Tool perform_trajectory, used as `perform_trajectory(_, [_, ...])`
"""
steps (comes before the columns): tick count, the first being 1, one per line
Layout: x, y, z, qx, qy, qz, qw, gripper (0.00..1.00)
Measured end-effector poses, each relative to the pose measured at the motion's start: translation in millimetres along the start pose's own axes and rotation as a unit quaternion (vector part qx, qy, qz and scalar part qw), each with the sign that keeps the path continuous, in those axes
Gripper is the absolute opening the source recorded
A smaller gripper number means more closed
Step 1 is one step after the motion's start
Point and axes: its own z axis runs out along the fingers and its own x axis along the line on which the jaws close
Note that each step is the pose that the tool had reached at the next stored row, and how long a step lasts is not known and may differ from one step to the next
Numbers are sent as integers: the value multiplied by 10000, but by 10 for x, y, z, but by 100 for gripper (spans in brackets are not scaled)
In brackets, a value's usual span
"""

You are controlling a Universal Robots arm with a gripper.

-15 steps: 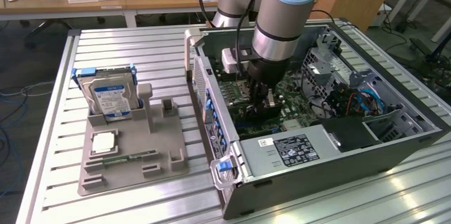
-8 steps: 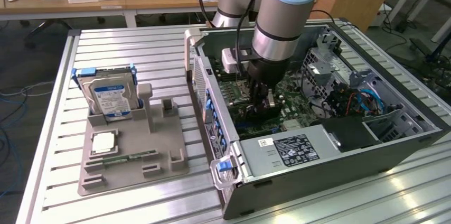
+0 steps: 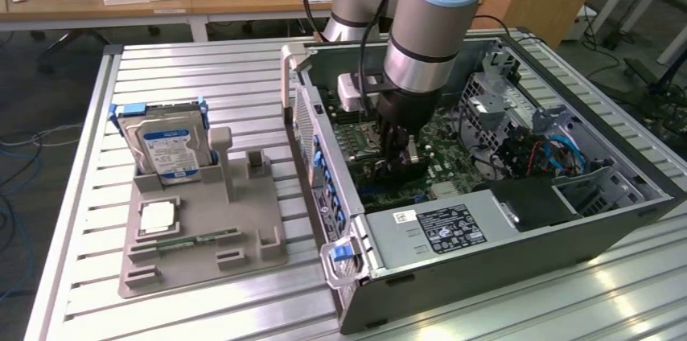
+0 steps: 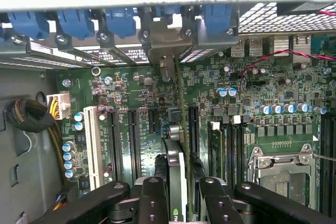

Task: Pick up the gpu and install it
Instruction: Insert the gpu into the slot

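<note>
You are looking at the gripper (image 3: 406,156) reaching down into the open computer case (image 3: 601,228), which is lying on its side on the slatted metal table (image 3: 183,76). In the wrist view the jaws are standing partly closed and are clamping the gpu (image 4: 176,169), with one of the black fingers (image 4: 152,203) pressing on each flat side of it. The card is standing on edge over the green motherboard (image 4: 131,82), running between the long black expansion slots (image 4: 134,140) towards the rear wall of the case. Its silver bracket end is sitting up against the row of rear slot openings, just below the blue latches (image 4: 73,22). You cannot tell from either view whether the card's lower edge is touching a slot or hanging just above one (the gripper is hiding that edge). The processor socket (image 4: 281,166) is lying beside the card, apart from it.

Outside the case, on the exterior view's left, the grey parts holder (image 3: 204,256) is resting on the table. It is carrying the silver hard drive (image 3: 166,148) upright and the slim green memory stick (image 3: 199,238) standing on its long edge, both well apart from the gripper
</note>
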Motion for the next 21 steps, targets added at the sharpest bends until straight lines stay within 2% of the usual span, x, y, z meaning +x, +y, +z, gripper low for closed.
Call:
perform_trajectory(6, [2,29,-1,-1,0,1,10000,28])
perform_trajectory(21, [2,37,2,-1,-5,3,10000,29])
